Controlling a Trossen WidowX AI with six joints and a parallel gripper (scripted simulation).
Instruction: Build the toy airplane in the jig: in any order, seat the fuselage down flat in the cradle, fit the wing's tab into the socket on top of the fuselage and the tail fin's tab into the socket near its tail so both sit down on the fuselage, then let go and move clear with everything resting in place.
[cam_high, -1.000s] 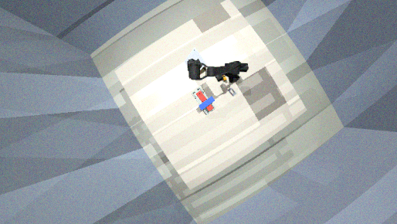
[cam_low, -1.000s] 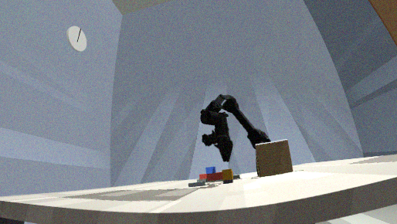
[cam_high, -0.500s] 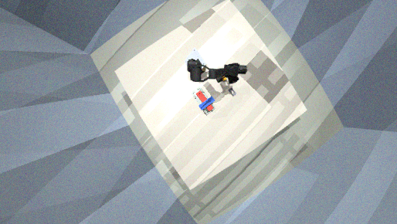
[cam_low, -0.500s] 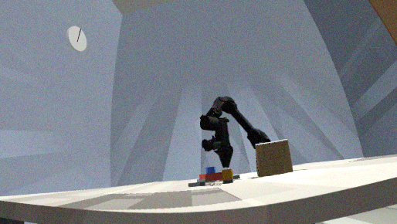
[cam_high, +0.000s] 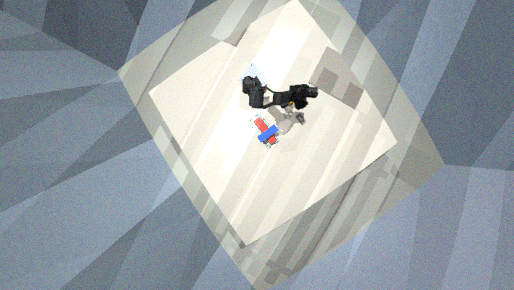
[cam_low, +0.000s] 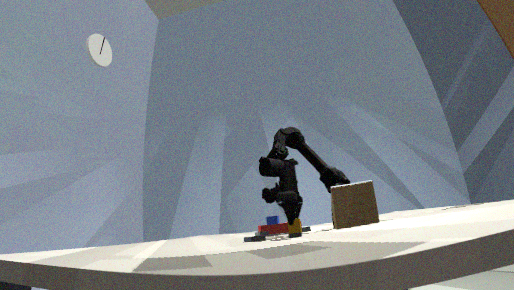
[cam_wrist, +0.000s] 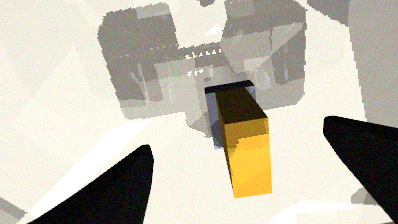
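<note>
The red fuselage (cam_high: 259, 123) (cam_low: 272, 229) lies in the pale cradle (cam_high: 252, 120), and the blue wing (cam_high: 268, 133) (cam_low: 272, 220) sits across its top. The view is too small to tell whether they are fully seated. The yellow tail fin (cam_low: 295, 226) (cam_wrist: 250, 160) stands apart from the fuselage, upright in a small dark holder (cam_wrist: 214, 120). My gripper (cam_low: 294, 219) (cam_wrist: 236, 138) is open and points down over the fin. In the wrist view its fingers are on either side of the fin, with gaps on both sides. The fuselage's tail socket is not visible.
A small dark frame-like holder (cam_high: 300, 118) (cam_low: 254, 239) lies near the fin. A brown box (cam_low: 355, 205) stands beside the arm's base. The arm's shadow falls across the table near the cradle and fin.
</note>
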